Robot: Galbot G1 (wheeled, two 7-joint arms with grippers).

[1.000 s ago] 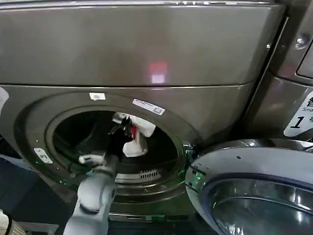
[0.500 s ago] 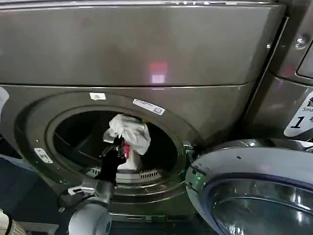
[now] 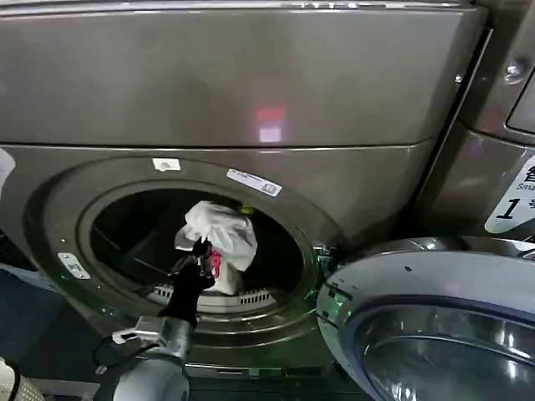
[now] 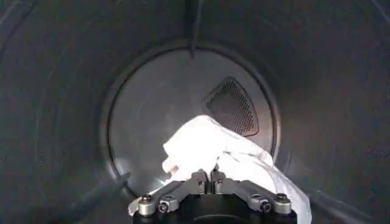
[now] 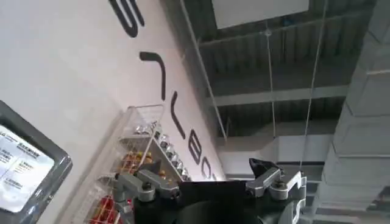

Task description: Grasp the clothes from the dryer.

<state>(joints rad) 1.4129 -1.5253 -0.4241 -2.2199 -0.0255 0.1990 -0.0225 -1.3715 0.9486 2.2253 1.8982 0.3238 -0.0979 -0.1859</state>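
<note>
Extraction is the step we judge to be in hand: our left hand (image 3: 201, 255) sits at the mouth of the porthole, its fingers (image 4: 199, 181) pinched together on the white garment (image 3: 220, 236), which bunches above them and shows a patch of red-pink print just beside the grip. From the left wrist view the cloth (image 4: 224, 148) drapes over and past the closed fingers, hanging free of the drum floor on the near side, though we cannot be sure whether its far tail touches the steel. Behind it lies the dryer (image 3: 251, 100), its drum's back wall (image 4: 158, 109) and mesh vent (image 4: 231, 109) well apart from the bundle. A small yellow-green scrap (image 3: 246, 209) peeps at the top edge of the white cloth, near the rim; we think it is the second garment. Our right hand (image 5: 210, 185) is parked away from the machine, pointing up toward a ceiling, fingers spread and holding nothing. Next, we should draw the left arm straight back through the opening, keeping the grip firm and the cloth clear of the door (image 3: 435, 326) that stands open to the right.
</note>
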